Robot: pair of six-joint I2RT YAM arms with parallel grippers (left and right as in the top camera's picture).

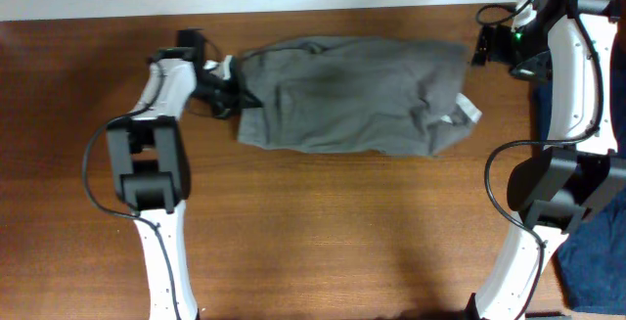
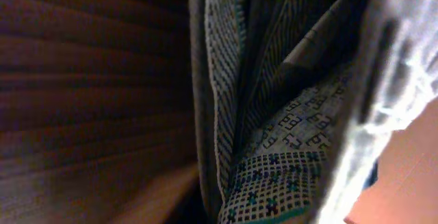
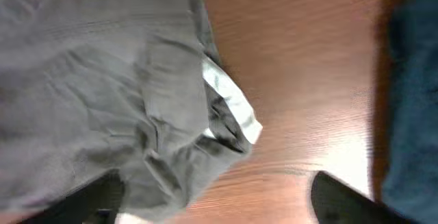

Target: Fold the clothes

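Gripping stage: left hand point(image 1: 227, 93) pinches the soft mid-grey cotton garment point(image 1: 352, 95) at nine o'clock; right hand point(image 3: 217, 181), spread, should grip three o'clock next.

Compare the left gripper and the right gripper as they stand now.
The left gripper is shut on the grey garment's left edge; the right gripper is open and holds nothing. The left is in contact with the cloth; the right is poised at the garment's right end, near the white label. Both are at ends of the same garment on the wooden table.
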